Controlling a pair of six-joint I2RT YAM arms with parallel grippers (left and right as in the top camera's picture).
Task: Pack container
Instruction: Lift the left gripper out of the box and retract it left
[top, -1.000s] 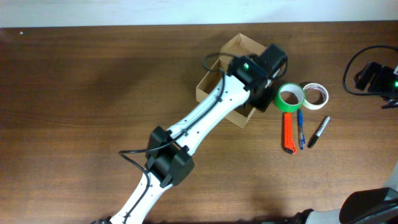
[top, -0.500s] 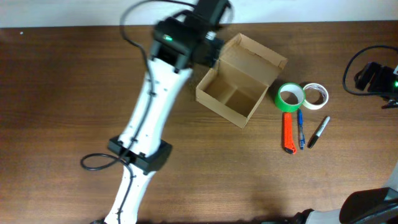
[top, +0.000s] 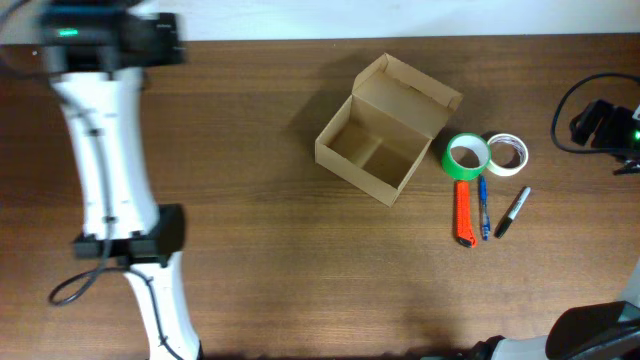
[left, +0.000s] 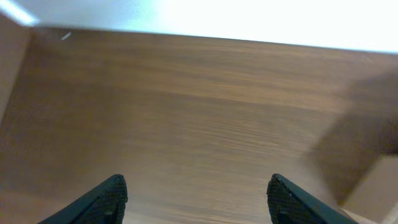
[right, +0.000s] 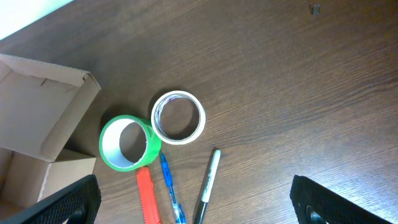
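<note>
Overhead, open container (top: 372, 152) and left arm (top: 105, 180), left wrist, blurred table (left: 186, 124)

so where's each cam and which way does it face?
Overhead: above table, straight down on box, green tape; left arm shows.
Left wrist: slanting along the table; open left gripper at bottom.
Right wrist: high, down on green tape, box corner; open right gripper at bottom.
Shared: overhead and right wrist see box, green tape.
</note>
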